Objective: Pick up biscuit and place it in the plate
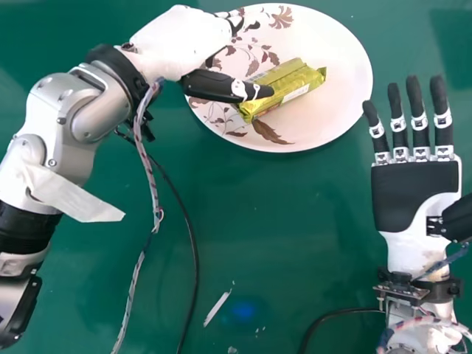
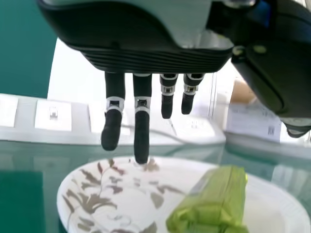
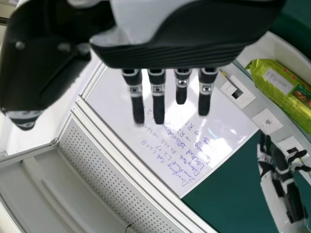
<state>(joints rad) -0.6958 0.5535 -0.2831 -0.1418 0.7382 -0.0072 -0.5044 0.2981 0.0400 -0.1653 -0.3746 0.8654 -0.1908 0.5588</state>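
Hand [image 1: 184, 40] near biscuit [image 1: 287, 82], seemingly yellow-green.

The left arm [image 1: 105, 114] has smooth white shells and rounded silver-grey housings with small screws [image 1: 51, 162], broken by a black band [image 1: 26, 230]. A strip of whitish tape [image 1: 77, 200] clings to it. Along it run a pale braided cable [image 1: 150, 177] flecked red and dark, and a thin black cable [image 1: 193, 251]. The left hand [image 1: 181, 40] and right hand [image 1: 404, 249] are white-shelled, with black fingers [image 1: 419, 133] collared in white. The right palm [image 1: 413, 193] is a flat black pad; below it sits a bare circuit board [image 1: 404, 290].
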